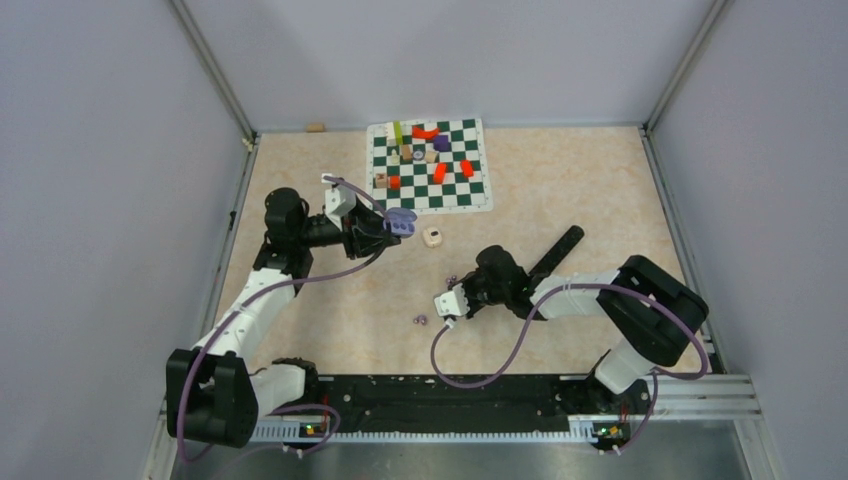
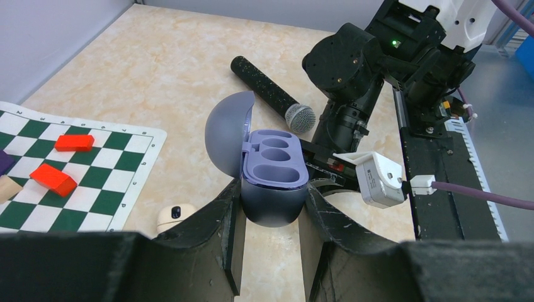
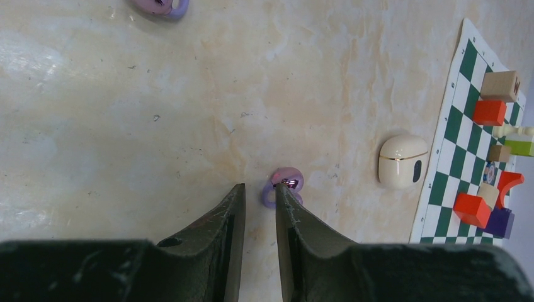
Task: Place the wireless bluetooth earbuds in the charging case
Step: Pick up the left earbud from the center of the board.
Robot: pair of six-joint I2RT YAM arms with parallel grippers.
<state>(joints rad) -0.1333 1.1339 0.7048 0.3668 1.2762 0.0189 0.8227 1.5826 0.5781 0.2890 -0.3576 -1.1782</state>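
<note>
Two earbuds (image 3: 283,182) on beige marbled worktop (image 1: 560,180), grey walls (image 1: 100,150) around. Left claw (image 2: 272,192) clamps the open charging case (image 2: 274,167); right claw (image 3: 259,189) narrowly apart.

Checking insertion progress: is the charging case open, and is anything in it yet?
Open and empty: the charging case has its lid hinged back, both wells bare.

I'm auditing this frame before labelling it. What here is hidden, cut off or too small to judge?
Right wrist view: whether the right pincer holds the near earbud; one finger covers part of it.
Same view: the far earbud, cut by the top edge.
Top view: both earbuds too small for detail.
Left wrist view: the base of the charging case, behind the left pincer.
</note>
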